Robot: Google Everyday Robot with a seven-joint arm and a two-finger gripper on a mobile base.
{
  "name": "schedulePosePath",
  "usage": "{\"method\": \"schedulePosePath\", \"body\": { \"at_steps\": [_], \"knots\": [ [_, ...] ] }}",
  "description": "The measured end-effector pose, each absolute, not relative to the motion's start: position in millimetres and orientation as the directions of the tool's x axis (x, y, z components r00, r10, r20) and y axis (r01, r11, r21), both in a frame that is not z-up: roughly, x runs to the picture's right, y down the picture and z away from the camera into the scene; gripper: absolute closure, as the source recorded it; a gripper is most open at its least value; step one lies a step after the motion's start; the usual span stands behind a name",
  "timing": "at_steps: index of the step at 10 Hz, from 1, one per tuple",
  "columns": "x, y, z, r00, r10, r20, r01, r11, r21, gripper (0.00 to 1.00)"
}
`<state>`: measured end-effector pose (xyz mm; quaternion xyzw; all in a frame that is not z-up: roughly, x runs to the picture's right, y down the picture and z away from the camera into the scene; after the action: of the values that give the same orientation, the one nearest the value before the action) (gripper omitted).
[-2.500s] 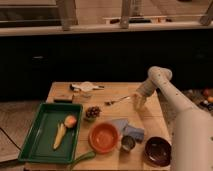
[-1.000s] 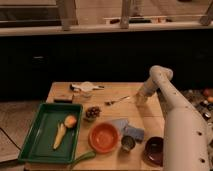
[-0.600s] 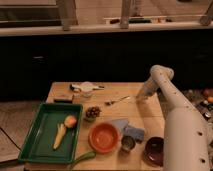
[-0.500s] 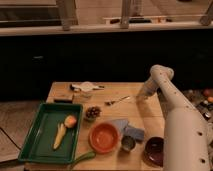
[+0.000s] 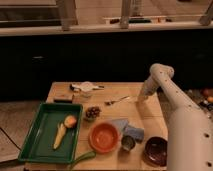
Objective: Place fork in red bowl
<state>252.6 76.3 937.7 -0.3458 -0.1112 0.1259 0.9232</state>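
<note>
Fork (image 5: 116, 100): likely light, stiff, slick; flat on table (image 5: 107, 93), so grab mid-handle.
Gripper (image 5: 141, 98): low, just beside fork; grip state can't tell.

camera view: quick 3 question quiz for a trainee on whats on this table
1. True or false: the fork lies in the red bowl.
2. Which is in the tray? A) banana B) fork C) dark bowl
3. Which thing is the gripper nearest to?

Key:
1. False: it lies on the table, apart from the bowl.
2. A
3. The fork; the gripper is low over the table by its right end.
</note>
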Motion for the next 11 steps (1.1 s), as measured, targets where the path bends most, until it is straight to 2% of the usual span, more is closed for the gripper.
{"method": "schedulePosePath", "body": {
  "at_steps": [9, 10, 11],
  "knots": [
    [239, 56, 890, 0.965, 0.215, 0.153, -0.074, 0.777, -0.626, 0.97],
    [242, 56, 884, 0.966, 0.208, 0.152, -0.070, 0.780, -0.622, 0.92],
    [240, 56, 880, 0.967, 0.201, 0.155, -0.063, 0.782, -0.620, 0.91]
  ]
}}
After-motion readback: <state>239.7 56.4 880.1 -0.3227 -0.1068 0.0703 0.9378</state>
